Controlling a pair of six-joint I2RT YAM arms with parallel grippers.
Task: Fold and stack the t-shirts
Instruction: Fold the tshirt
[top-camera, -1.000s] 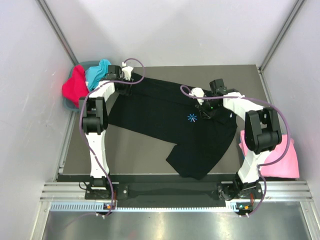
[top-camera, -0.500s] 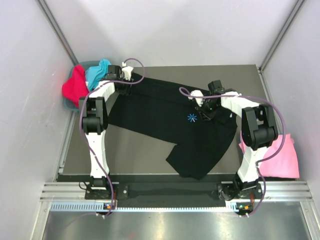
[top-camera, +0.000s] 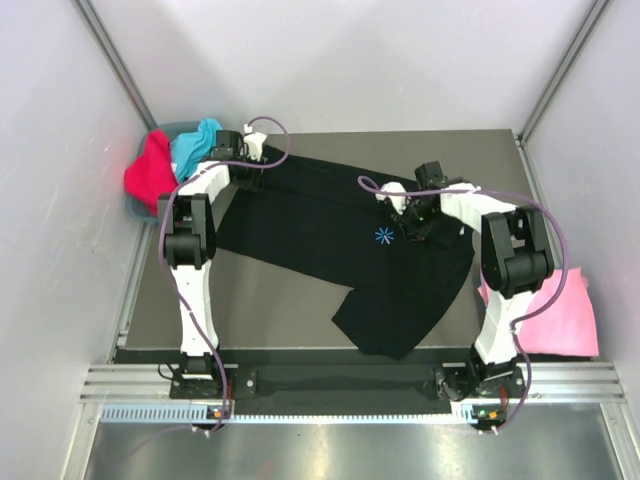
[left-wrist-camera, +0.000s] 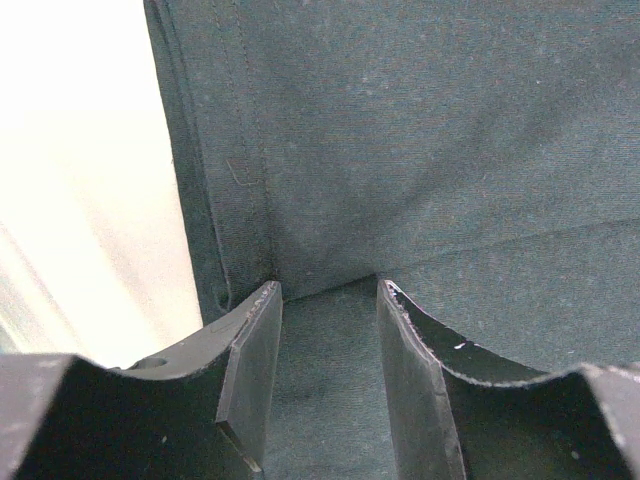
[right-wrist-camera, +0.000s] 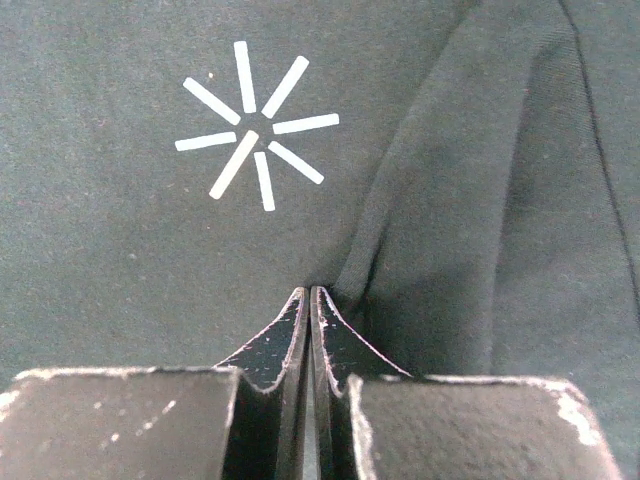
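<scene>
The right hand (right-wrist-camera: 308, 292) is clenched, its two fingers pressed together on a raised fold of the black t-shirt (top-camera: 320, 225). In the right wrist view the fold runs up and to the right from the fingertips. The pale starburst logo (right-wrist-camera: 257, 125) lies flat on the cloth just above and left of them. From overhead this hand sits right of centre, just beside the logo.

The left hand (left-wrist-camera: 330, 290) is released. Its fingers stand apart, tips down on the same shirt, with dark cloth showing in the gap. A stitched hem runs down the left of that wrist view, just beside the left finger, with bright bare surface past it. From overhead this hand is at the shirt's upper left end.

The black shirt lies spread across the dark tabletop (top-camera: 270, 300), from upper left to lower centre. A pink t-shirt (top-camera: 565, 320) lies at the right edge of the tabletop. A red t-shirt (top-camera: 148, 172) and a turquoise t-shirt (top-camera: 195, 143) are bunched touching each other in a grey bin (top-camera: 135, 208) at the upper left.
</scene>
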